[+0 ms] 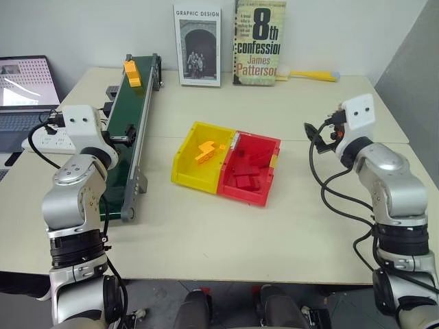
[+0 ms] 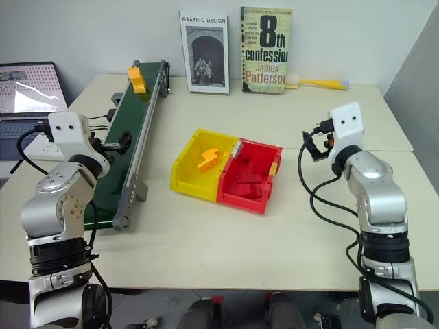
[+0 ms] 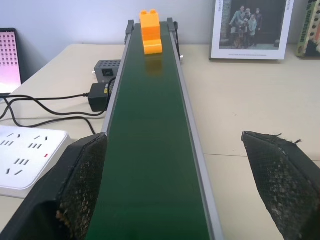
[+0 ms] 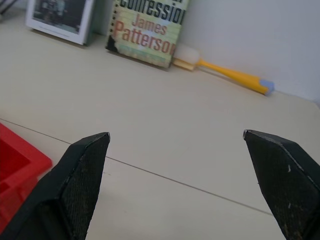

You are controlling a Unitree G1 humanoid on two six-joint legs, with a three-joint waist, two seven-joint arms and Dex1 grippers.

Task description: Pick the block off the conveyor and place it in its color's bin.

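The pale beige surface [image 1: 274, 116] carried everything. Along its left side ran the long narrow conveyor [image 1: 130, 130] with its dark green belt and grey metal side rails. Near the middle sat the open-topped yellow plastic bin [image 1: 188, 168], joined to a like red plastic bin [image 1: 264, 181]; the yellow one already held orange-yellow pieces and the red one red pieces.

The left pincer [image 3: 182, 187] hung low over the near end of the belt, its two black fingers spread wide and gripping nothing, aimed along the belt. The right pincer [image 4: 182, 187] was likewise spread and empty, over bare surface to the right of the bins.

The small orange-yellow plastic block [image 1: 132, 72] stood at the far end of the conveyor, well apart from the left pincer, centred between the rails.

The step in hand looked like the approach to the pick. Doing it well probably meant keeping the left pincer centred over the belt with a finger on either side of the block's line, and closing only once the block sat squarely between the fingers, clear of the rails.
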